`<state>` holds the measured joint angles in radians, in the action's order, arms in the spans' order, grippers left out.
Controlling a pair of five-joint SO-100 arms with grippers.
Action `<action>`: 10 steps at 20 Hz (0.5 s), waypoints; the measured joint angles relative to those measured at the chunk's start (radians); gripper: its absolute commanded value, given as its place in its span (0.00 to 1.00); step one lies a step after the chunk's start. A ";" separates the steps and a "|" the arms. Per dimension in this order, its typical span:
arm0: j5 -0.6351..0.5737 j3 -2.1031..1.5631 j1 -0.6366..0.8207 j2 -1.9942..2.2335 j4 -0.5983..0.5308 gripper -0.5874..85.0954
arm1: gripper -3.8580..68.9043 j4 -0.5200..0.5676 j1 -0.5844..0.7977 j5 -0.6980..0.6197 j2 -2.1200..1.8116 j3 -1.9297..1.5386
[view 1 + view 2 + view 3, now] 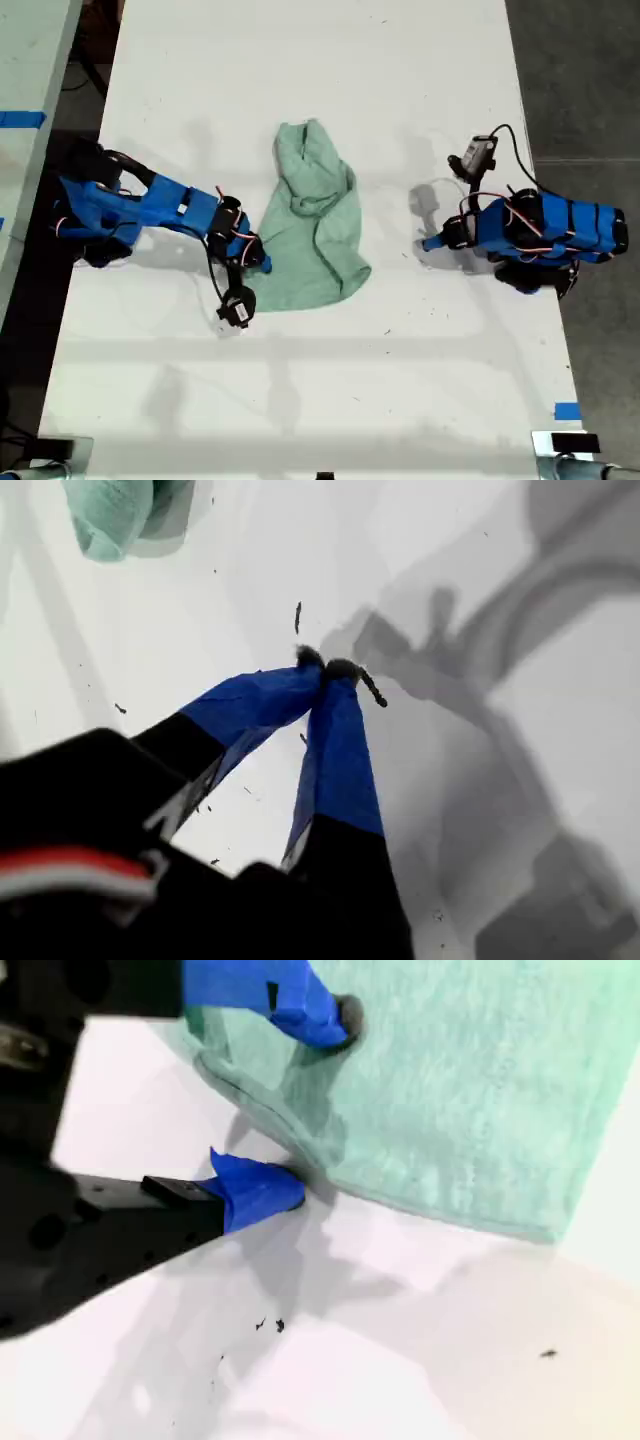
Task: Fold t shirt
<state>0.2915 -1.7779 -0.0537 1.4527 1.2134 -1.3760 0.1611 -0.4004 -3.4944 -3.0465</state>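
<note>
My second tool (pixel 300 1100) gapes at the wrinkled mint t shirt's (pixel 318 225) hem; first tool (pixel 335 670) pinched empty.

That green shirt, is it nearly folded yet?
Not nearly. The t shirt lies crumpled and bunched on the table, with no neat fold visible. My second gripper is open at its edge, one finger above the cloth, one below. My first gripper is shut, apart from it. Folding remains.

My first tool (pixel 330 670) jaws closed together, my second tool (pixel 318 1100) jaws spread apart
</note>
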 measured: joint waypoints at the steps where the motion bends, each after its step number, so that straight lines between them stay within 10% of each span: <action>1: 0.005 0.000 0.005 0.002 0.011 0.00 | 0.06 0.000 0.000 0.000 0.000 0.000; 10: 0.041 0.094 0.026 0.069 0.249 0.00 | 0.06 0.000 0.000 0.000 0.000 0.000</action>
<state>0.3329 -1.6843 -0.0276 1.5217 1.4619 -1.3760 0.1611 -0.4004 -3.4944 -3.0465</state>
